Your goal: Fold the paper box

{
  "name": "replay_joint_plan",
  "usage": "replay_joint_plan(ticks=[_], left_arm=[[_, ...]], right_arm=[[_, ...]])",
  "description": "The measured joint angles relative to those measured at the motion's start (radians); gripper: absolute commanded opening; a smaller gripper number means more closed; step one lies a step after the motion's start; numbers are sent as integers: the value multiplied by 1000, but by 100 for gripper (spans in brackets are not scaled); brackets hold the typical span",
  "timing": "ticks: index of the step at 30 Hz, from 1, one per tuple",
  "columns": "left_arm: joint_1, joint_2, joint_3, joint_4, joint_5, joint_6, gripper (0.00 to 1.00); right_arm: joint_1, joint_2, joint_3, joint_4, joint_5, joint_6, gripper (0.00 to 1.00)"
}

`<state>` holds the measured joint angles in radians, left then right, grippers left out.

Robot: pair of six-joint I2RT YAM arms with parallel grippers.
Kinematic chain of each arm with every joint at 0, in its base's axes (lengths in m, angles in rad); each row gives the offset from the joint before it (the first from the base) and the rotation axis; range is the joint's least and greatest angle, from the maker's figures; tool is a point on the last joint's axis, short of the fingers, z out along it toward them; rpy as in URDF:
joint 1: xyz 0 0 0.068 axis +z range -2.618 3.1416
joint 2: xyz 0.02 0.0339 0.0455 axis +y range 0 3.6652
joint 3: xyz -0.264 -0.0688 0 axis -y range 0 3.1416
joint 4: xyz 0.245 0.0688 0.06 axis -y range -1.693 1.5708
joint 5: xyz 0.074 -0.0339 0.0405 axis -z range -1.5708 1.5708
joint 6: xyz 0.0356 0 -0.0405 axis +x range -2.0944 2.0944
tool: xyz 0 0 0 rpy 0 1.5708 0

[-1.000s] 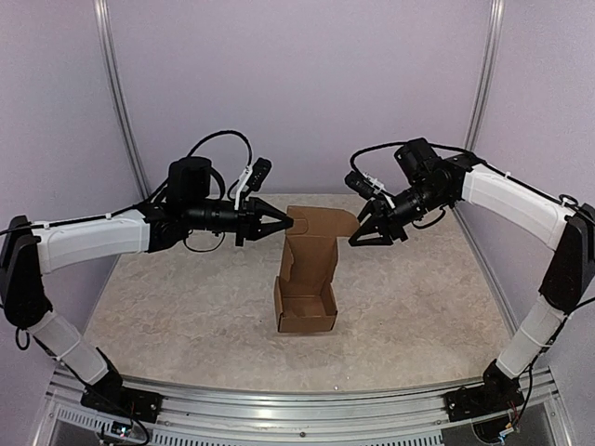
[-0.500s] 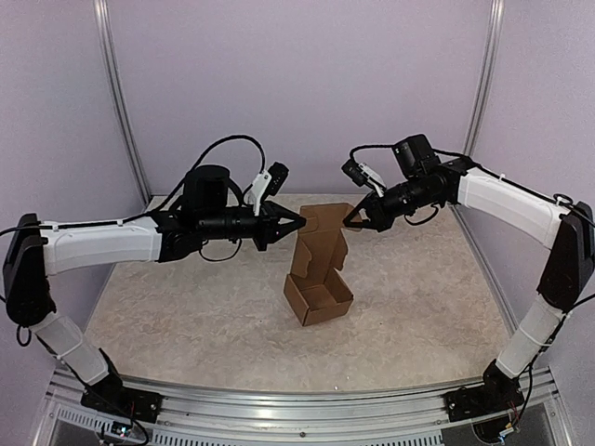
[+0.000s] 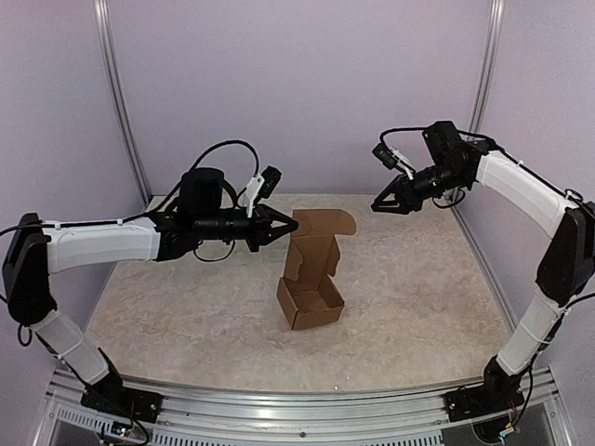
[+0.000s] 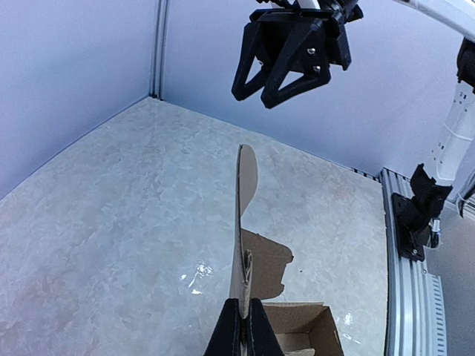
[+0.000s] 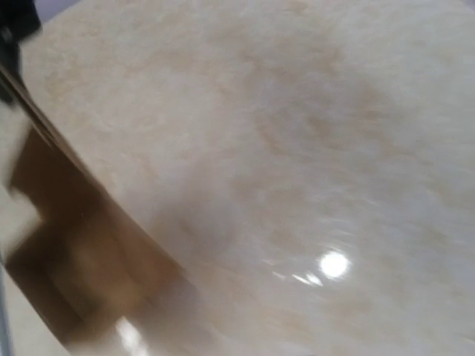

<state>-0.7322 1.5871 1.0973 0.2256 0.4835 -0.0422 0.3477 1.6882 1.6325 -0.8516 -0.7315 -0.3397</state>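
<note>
The paper box point(image 3: 311, 271) is a brown carton hanging above the table from my left gripper, its open tray point(image 3: 310, 304) at the bottom and its lid flap point(image 3: 323, 226) raised upright. My left gripper point(image 3: 292, 224) is shut on the left edge of that lid; in the left wrist view its fingertips point(image 4: 245, 315) pinch the thin cardboard edge point(image 4: 246, 200). My right gripper point(image 3: 380, 206) hovers to the right of the lid, apart from it, jaws spread and empty, as the left wrist view point(image 4: 254, 99) also shows. The right wrist view is blurred and shows mostly the marbled tabletop, with brown cardboard point(image 5: 70, 252) at the left.
A marbled tabletop point(image 3: 186, 297) is enclosed by pale purple walls with metal posts point(image 3: 119, 102). An aluminium rail point(image 3: 297, 409) with both arm bases runs along the near edge.
My right gripper let go of the lid's right edge, opened and drew back up to the right. The box and my left gripper shifted slightly left.
</note>
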Motion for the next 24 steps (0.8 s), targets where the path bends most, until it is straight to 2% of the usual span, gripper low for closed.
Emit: replay_joint_plan(ticks=[3, 10, 24], left_arm=[[55, -31, -7, -34, 135, 23, 0], [56, -38, -4, -50, 328, 39, 0], [52, -21, -4, 13, 349, -18, 0]], right_arm=[[-65, -19, 4, -61, -15, -134, 39], [-49, -45, -60, -64, -34, -248, 40], [106, -43, -92, -61, -146, -335, 40]])
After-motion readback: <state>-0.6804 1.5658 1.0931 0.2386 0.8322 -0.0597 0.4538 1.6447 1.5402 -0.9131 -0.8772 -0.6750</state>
